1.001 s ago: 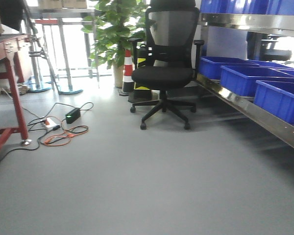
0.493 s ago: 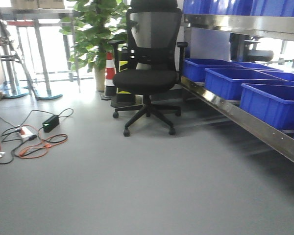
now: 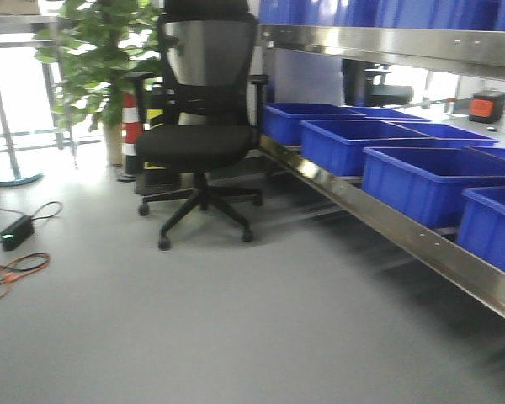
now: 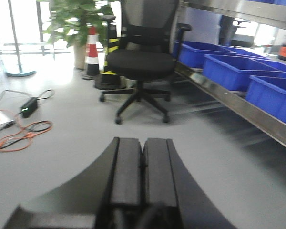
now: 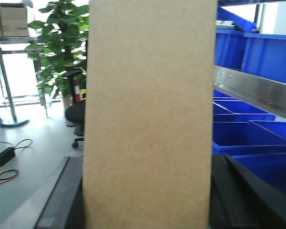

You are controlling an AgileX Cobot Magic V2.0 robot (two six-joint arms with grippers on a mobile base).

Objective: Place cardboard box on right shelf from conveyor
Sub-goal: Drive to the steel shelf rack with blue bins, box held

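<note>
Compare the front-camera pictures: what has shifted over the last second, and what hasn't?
The view swung right: the office chair, plant and floor cables slid left, the red table left view, and more of the right shelf with blue bins appeared. The room itself looks unchanged.

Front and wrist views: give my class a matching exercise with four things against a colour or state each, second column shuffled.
Column one:
1 cardboard box
2 left gripper
3 office chair
4 bins on the right shelf

Column two:
a black
b blue
c shut, empty
d held by the right gripper

Pairs: 1-d; 2-c; 3-a; 4-b
</note>
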